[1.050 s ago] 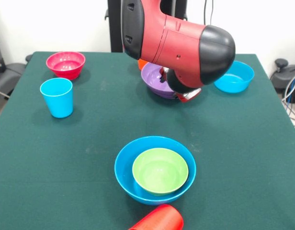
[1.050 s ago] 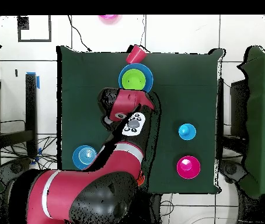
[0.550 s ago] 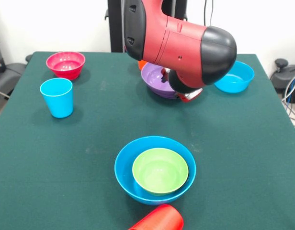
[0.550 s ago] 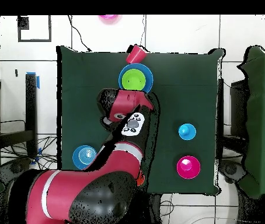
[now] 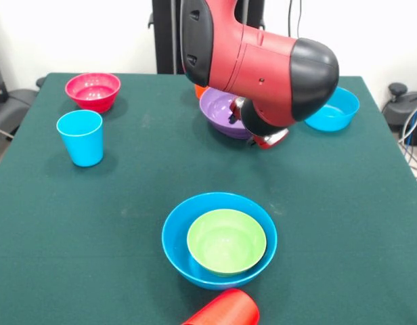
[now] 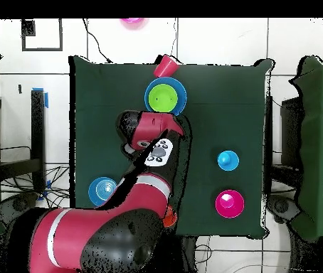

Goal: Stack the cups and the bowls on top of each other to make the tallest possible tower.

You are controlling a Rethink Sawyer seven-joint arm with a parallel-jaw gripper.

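Lime green bowl point(image 5: 227, 240) nested inside blue bowl point(image 5: 218, 238); red cup point(image 5: 225, 310) tipped over just beside. Gripper point(image 5: 268, 138) low beside purple bowl point(image 5: 223, 112); opening and grasp impossible to tell.

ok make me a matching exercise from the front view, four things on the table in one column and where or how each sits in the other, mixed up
Things:
1. lime green bowl
2. red cup
3. light blue cup
4. purple bowl

Places or states:
A. lying on its side at the near edge
B. partly hidden behind the robot arm
C. nested inside a blue bowl
D. standing upright by itself, in front of the pink bowl

Pairs: 1-C, 2-A, 3-D, 4-B
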